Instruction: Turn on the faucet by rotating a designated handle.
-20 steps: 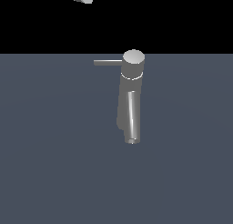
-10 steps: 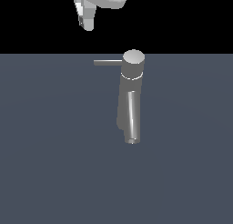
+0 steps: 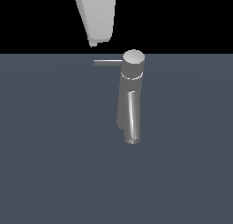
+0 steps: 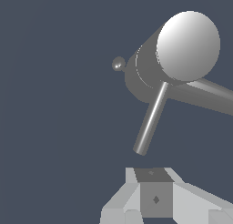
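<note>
Exterior view: my white gripper (image 3: 93, 44) has dropped toward the thin grey metal handle rod (image 3: 108, 62) jutting from the grey cylindrical faucet (image 3: 130, 98), not touching yet. Wrist view: rod end just ahead; finger spacing I cannot tell.

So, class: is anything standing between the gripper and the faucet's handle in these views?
Nothing visible. In the exterior view the gripper hangs above the free end of the handle, apart from it, with only open space between. The wrist view shows the handle unobstructed too.
</note>
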`<state>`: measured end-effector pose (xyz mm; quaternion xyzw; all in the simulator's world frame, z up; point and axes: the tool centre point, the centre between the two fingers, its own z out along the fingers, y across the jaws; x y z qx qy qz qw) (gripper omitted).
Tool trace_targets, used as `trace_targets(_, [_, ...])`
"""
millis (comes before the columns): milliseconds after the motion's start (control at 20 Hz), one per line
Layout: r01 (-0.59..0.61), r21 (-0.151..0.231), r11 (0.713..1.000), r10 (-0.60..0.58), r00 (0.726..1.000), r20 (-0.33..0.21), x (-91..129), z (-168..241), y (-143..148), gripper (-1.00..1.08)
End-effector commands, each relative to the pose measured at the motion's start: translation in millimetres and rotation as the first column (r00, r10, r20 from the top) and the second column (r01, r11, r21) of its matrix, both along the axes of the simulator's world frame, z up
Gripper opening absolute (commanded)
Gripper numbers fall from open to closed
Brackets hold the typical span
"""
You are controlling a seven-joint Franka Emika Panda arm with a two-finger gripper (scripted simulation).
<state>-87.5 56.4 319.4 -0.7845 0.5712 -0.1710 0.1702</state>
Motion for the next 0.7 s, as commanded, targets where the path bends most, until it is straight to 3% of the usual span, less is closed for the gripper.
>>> trace_targets(0, [0.061,0.020,0.998,-0.061,0.998,0.020,10.9,-5.6,-1.6,-1.00])
trace_targets(650, [0.265,0.088,0.960,-0.272,0.959,0.075,48.8,-23.3,-13.3,-1.00])
